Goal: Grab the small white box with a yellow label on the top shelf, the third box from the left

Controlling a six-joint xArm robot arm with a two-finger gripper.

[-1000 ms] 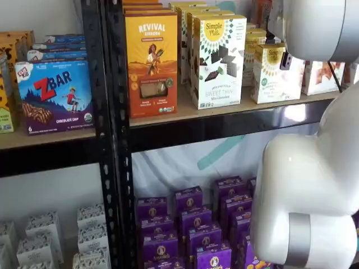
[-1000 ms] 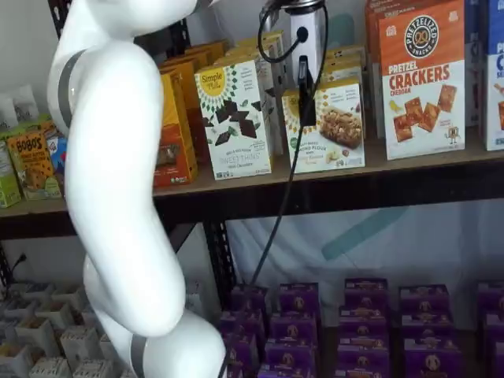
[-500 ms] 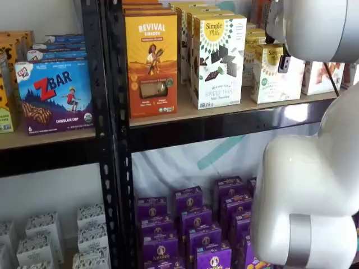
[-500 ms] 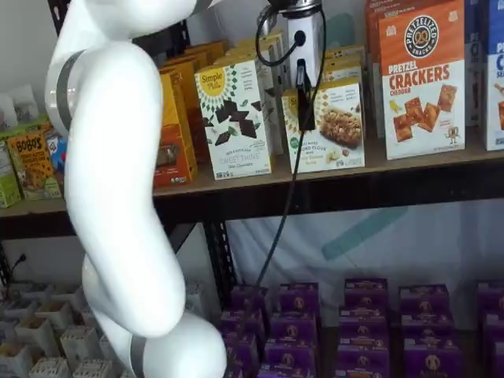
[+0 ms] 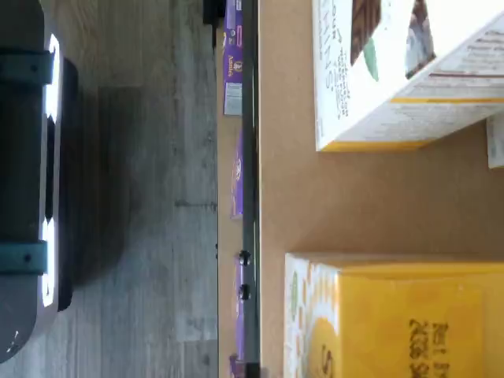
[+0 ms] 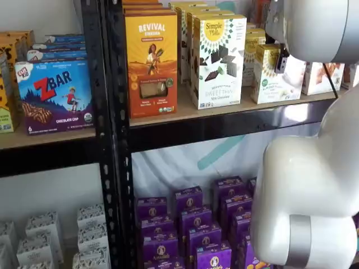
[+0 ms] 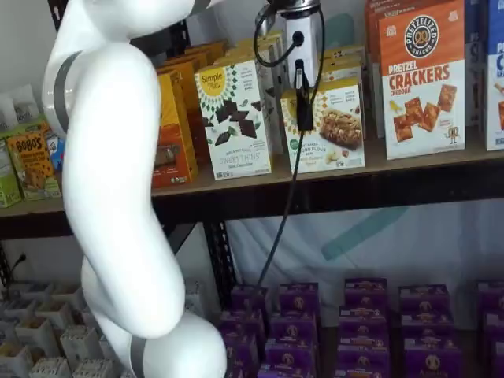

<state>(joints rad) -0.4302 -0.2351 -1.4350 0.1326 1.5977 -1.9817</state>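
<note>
The gripper (image 7: 304, 110) hangs just before the small white box (image 7: 335, 126) at the top shelf (image 7: 409, 183) edge, lined up for a frontal grab; its finger spacing cannot be told.

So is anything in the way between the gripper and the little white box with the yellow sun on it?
Nothing visible blocks it. The gripper hangs right in front of the small white box on the top shelf. The taller chocolate Simple Mills box stands apart beside it.
</note>
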